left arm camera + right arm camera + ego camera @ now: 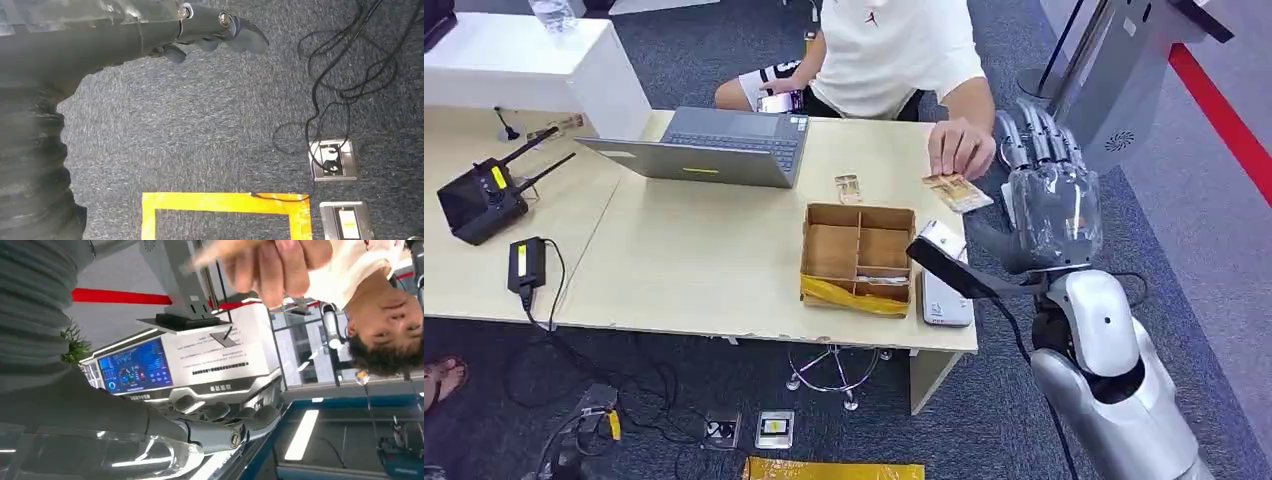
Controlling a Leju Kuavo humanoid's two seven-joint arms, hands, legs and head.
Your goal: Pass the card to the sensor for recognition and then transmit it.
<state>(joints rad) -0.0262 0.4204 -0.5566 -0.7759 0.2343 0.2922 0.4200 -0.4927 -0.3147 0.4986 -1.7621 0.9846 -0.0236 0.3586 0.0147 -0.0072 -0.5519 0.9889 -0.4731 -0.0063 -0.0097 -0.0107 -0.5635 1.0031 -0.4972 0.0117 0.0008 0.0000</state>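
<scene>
Tan card (pixel 958 191) is held up in the air by a person's hand (pixel 961 148) at ten o'clock of the right hand (pixel 1046 190), fingers apart, empty. Approach slowly, pinching its free edge.

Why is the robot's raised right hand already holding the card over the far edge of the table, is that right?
Not quite. The right hand is raised beside the table's far edge, but it holds nothing. In the head view, a person's hand holds the card just next to it.
</scene>
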